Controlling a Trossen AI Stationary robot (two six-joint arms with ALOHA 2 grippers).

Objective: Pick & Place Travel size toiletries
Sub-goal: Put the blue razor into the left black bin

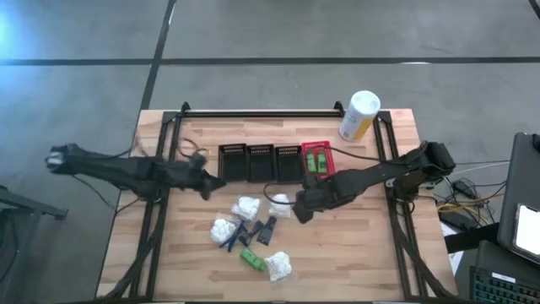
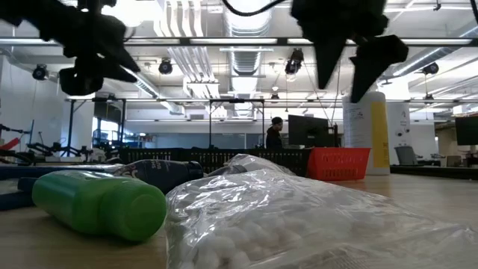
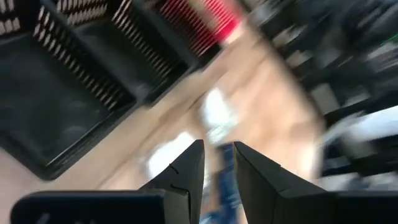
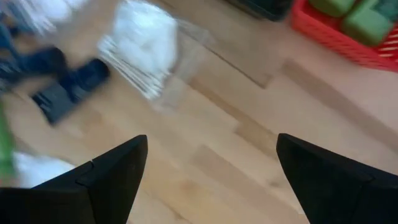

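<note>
Toiletries (image 1: 251,233) below black baskets (image 1: 260,162) — right claw (image 1: 301,205) wide, left claw (image 1: 213,184) narrowly parted.

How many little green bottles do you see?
3. Two green bottles sit side by side in the red basket. One green bottle lies loose on the table, beside a white bundle. More could be hidden.

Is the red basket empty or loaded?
Loaded. The red basket holds two green bottles, seen from above and from the right wrist camera.
</note>
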